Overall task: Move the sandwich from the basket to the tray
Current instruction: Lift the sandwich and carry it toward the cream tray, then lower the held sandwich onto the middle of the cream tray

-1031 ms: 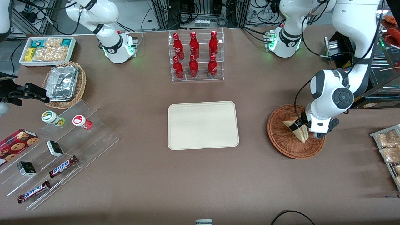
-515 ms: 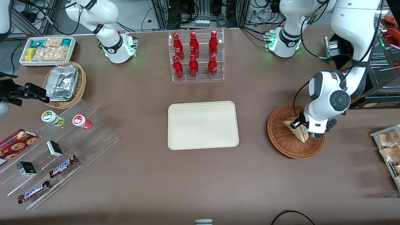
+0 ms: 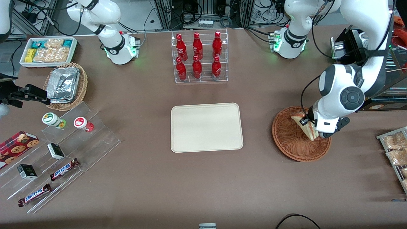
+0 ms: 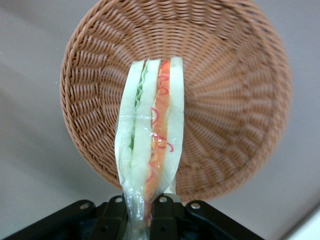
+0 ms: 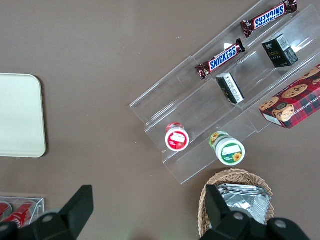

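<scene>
our left arm's black two-finger gripper (image 4: pixel 142 212) is clamped on the small triangular wedge sandwich of pale bread with red, orange and green filling (image 4: pixel 149 150), holding it raised above the round reddish-brown woven wicker basket (image 3: pixel 291 144). we see the flat rectangular cream-beige tray (image 3: pixel 206 127) bare on the brown table (image 3: pixel 203 181), well apart from the basket, toward the parked arm's end.

A robotics lab staged as a snack shop: white robot arm bases (image 3: pixel 119 47) bolted on a brown bench (image 3: pixel 203 184); tangled black cables (image 3: pixel 203 12); clear acrylic rack of red bottles (image 3: pixel 199 57); stepped acrylic candy display (image 3: pixel 63 152).
</scene>
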`<state>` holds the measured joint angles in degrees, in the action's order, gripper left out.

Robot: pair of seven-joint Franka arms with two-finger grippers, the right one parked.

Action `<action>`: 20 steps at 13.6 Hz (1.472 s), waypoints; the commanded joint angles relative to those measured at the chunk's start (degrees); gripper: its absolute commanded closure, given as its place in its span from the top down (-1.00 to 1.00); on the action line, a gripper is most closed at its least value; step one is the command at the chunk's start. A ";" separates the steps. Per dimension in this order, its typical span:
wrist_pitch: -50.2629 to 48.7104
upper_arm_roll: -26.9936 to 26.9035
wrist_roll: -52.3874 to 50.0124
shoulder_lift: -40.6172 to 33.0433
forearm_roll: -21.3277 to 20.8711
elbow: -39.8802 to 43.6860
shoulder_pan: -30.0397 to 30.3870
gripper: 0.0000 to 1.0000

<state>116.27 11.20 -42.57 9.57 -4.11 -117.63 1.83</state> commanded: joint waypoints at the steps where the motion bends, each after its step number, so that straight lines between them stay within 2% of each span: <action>1: -6.04 4.08 -1.98 -0.16 -1.07 5.64 -0.25 -0.99; 6: -6.49 14.62 -11.81 5.00 -0.63 13.37 -0.34 -1.00; 9: -5.53 21.22 -16.39 11.24 -3.26 18.65 -0.42 -1.00; 13: -4.74 21.94 -19.04 20.99 -10.72 27.17 -9.55 -1.00; 17: -0.45 21.85 -17.90 28.21 -12.06 34.03 -15.09 -1.00; 20: 0.54 21.85 -17.90 33.48 -15.21 39.82 -19.22 -1.00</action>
<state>117.83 32.97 -60.68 38.73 -16.95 -84.08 -14.65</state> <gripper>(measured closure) 0.850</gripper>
